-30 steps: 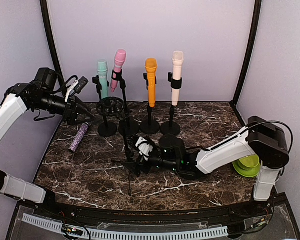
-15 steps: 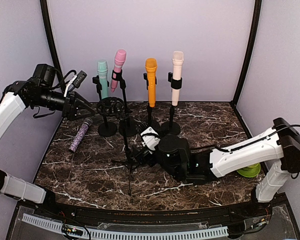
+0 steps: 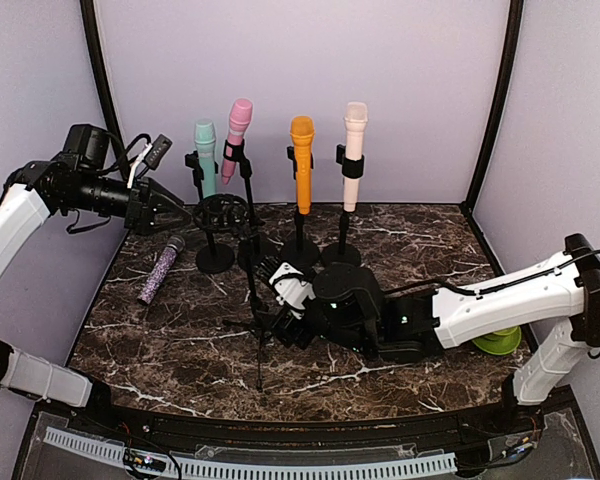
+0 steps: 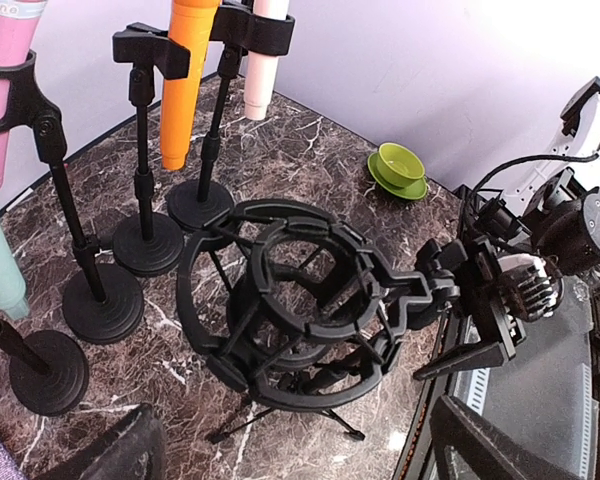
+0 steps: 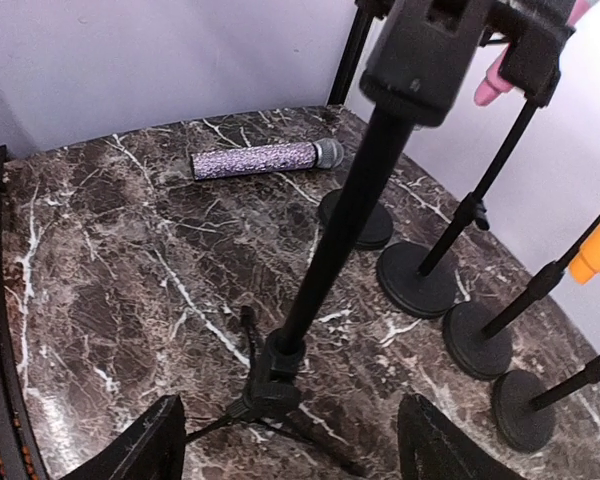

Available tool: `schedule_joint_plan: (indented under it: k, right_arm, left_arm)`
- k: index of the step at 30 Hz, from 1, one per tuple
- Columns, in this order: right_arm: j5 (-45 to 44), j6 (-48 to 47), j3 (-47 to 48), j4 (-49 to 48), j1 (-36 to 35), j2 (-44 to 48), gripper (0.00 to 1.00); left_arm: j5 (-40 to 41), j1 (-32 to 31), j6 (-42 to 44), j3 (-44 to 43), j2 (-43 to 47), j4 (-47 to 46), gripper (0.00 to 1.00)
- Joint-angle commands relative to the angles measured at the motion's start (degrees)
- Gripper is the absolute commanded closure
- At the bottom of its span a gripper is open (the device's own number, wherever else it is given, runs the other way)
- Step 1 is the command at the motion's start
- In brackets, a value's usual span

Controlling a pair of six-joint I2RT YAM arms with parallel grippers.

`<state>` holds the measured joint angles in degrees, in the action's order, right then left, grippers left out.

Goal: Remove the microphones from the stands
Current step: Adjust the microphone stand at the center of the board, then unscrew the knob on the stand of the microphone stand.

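Microphone: we see the glittery purple cylindrical microphone [image 3: 158, 270] lying flat on the dark marble-patterned tabletop [image 3: 160, 340] near its left edge, well apart from the stand's feet.
Stand: we see the black tripod stand [image 3: 257, 320] upright near the middle of the tabletop, its black ring-shaped shock mount [image 4: 300, 300] at the top.
Left hand: the left hand [image 3: 175, 210] hovers just beside the shock mount on its left. In the left wrist view we find its fingers [image 4: 110, 455] spread wide, holding nothing.
Right hand: the right hand [image 3: 278, 305] sits at about mid-height by the stand's pole, well above the tripod legs. Its fingers [image 5: 130, 445] are wide apart with the pole still ahead of their tips.
Back row: we count a teal microphone [image 3: 205, 155], a pink microphone [image 3: 237, 135], an orange microphone [image 3: 301, 160] and a cream microphone [image 3: 354, 150], each clipped in its own round-based stand.
Right edge: we see a green dish [image 4: 398, 165] behind the right arm.
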<state>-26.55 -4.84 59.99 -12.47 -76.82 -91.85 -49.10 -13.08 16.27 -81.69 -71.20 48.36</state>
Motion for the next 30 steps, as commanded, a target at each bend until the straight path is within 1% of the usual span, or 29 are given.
schedule_joint_plan:
  k: [1, 6, 9, 16, 22, 28, 30]
  right_arm:
    - [6.66, 4.79, 1.22, 0.44, 0.59, -2.14, 0.28]
    - [7.68, 5.87, 0.53, -3.20, 1.36, -3.68, 0.33]
    - [8.35, 6.88, -0.10, -5.51, 2.38, -4.30, 0.39]
    - [11.79, 8.47, -0.33, -7.24, 2.71, -6.36, 0.46]
    - [13.26, 9.49, -1.65, -8.07, 2.95, -6.51, 0.58]
    - [14.03, 9.59, -2.02, -8.45, 3.24, -6.30, 0.73]
    - [14.51, 9.54, -1.85, -8.52, 3.27, -6.48, 0.76]
  left_arm:
    - [-1.91, -0.27, -1.92, 0.47, 1.29, -2.89, 0.06]
    - [-1.69, -0.26, -2.99, 0.08, 1.45, -4.07, 0.06]
    - [-1.98, -0.27, -4.07, 0.11, 1.43, -4.99, 0.06]
    - [-2.01, -0.26, -4.63, -0.51, 0.80, -5.48, 0.07]
    - [-1.59, -0.26, -4.99, -0.45, 0.29, -6.08, 0.08]
    - [-1.55, -0.27, -5.26, -0.41, -0.26, -6.20, 0.09]
    - [-1.35, -0.24, -5.05, -0.47, -0.17, -6.17, 0.09]
